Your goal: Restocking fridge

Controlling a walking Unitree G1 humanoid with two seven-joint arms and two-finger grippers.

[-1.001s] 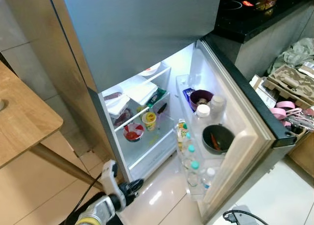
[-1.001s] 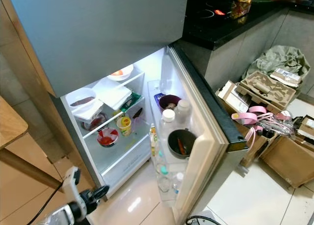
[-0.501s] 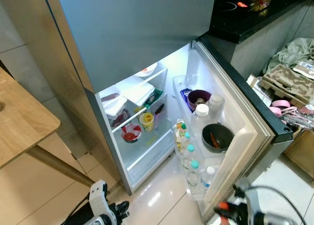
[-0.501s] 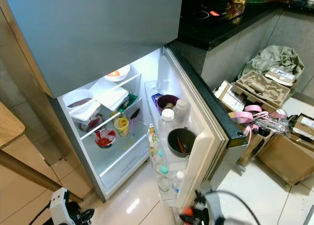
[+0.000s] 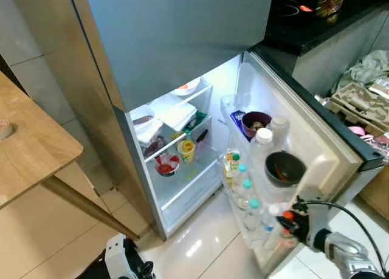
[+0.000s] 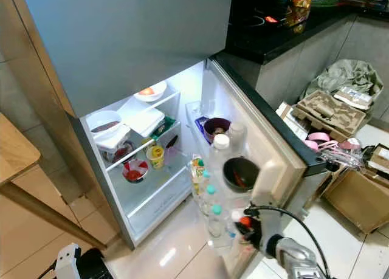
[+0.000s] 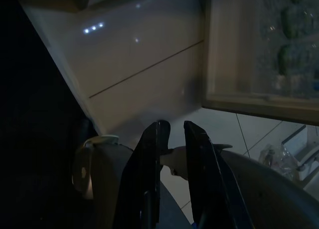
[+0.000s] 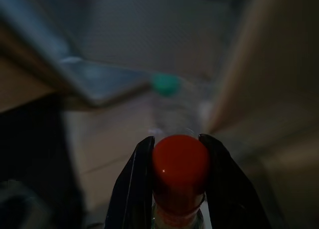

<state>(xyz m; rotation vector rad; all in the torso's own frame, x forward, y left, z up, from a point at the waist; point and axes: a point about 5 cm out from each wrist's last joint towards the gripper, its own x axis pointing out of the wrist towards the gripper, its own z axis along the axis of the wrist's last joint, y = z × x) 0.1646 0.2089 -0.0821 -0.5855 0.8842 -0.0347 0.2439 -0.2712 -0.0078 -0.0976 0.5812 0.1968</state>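
Note:
The fridge's lower door stands open to the right. Its racks hold a purple bowl, a dark bowl, a juice carton and teal-capped bottles. Inside, the lit shelves carry white containers, a yellow cup and a red bowl. My right gripper is shut on a red-capped bottle, held low beside the door's bottom rack, close to the teal-capped bottles. My left gripper hangs low over the floor, its fingers close together with nothing between them.
A wooden table juts in at the left. A black counter runs behind the door. Cardboard boxes and pink items crowd the floor at the right. Glossy tiles lie in front of the fridge.
My right arm has come up into view and moved the red-capped bottle toward the door's bottom rack. The left arm has sunk lower at the bottom left. The camera shifted slightly.

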